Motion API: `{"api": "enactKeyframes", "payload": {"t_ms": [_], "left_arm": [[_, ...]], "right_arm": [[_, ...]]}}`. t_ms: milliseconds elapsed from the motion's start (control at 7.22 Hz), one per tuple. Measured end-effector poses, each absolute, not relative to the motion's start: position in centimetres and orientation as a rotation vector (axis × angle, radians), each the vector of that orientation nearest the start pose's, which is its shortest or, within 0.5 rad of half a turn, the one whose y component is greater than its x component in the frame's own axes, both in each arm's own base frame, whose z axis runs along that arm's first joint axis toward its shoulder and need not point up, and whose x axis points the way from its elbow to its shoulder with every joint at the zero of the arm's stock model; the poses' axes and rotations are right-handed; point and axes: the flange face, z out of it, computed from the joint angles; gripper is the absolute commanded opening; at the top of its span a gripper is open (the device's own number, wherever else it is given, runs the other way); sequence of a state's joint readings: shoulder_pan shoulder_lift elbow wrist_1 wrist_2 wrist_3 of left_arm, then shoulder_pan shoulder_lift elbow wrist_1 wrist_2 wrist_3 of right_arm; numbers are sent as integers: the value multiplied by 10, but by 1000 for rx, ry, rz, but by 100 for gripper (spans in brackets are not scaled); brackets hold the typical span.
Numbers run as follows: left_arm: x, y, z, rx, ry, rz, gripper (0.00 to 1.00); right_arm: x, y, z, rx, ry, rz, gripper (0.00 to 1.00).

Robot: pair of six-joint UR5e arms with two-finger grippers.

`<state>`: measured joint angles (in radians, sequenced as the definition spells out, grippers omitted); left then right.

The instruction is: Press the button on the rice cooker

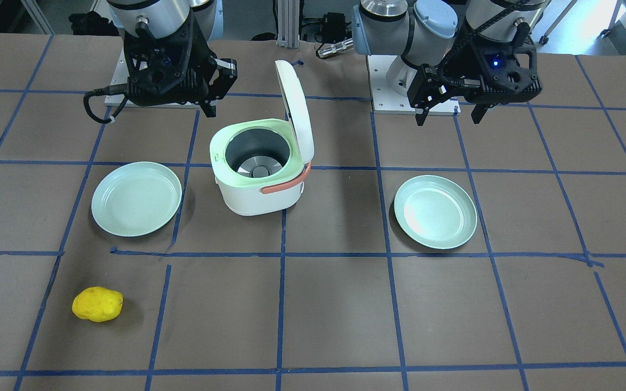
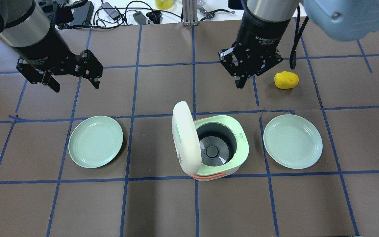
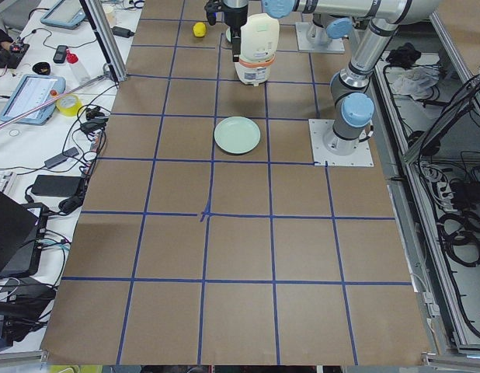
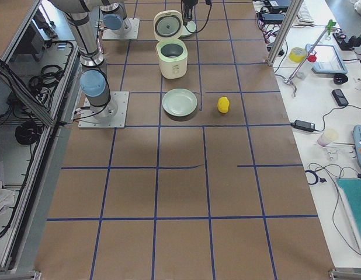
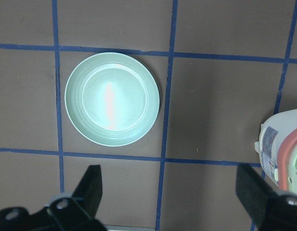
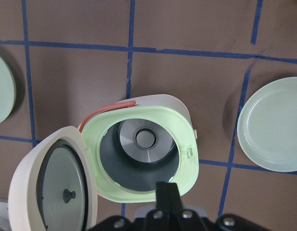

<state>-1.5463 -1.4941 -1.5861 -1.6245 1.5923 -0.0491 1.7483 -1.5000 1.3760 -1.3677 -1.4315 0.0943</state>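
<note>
The white rice cooker (image 2: 232, 169) with a mint-green rim stands mid-table with its lid (image 2: 184, 138) swung up and the empty pot showing. The button (image 2: 178, 127) is a pale mint pad on the lid's outer face, which points toward my left side. My right gripper (image 2: 241, 84) is shut and empty, raised above the table behind the cooker; its wrist view looks down into the open cooker (image 6: 187, 139). My left gripper (image 2: 75, 85) is open and empty, raised above the table's left part, apart from the cooker.
Two pale green plates lie either side of the cooker, one on my left (image 2: 95, 141) and one on my right (image 2: 293, 141). A yellow lumpy object (image 2: 286, 80) lies well away from the right gripper. Cables and gear sit beyond the table's far edge.
</note>
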Motion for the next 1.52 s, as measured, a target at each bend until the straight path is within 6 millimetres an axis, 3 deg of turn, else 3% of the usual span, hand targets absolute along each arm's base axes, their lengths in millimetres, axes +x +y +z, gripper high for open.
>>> {"api": "enactKeyframes", "payload": {"t_ms": [277, 969, 1246, 1523], "left_arm": [[-120, -462, 511, -115, 3118, -12, 100], [-120, -462, 511, -115, 3118, -12, 100], [-120, -462, 511, -115, 3118, -12, 100], [-120, -462, 512, -115, 3118, -12, 100]], "right_arm": [[214, -491, 539, -90, 3084, 32, 100], [113, -524, 533, 61, 3117, 21, 100], [99, -526, 528, 97, 3118, 37, 100], [97, -524, 523, 115, 3131, 62, 100]]}}
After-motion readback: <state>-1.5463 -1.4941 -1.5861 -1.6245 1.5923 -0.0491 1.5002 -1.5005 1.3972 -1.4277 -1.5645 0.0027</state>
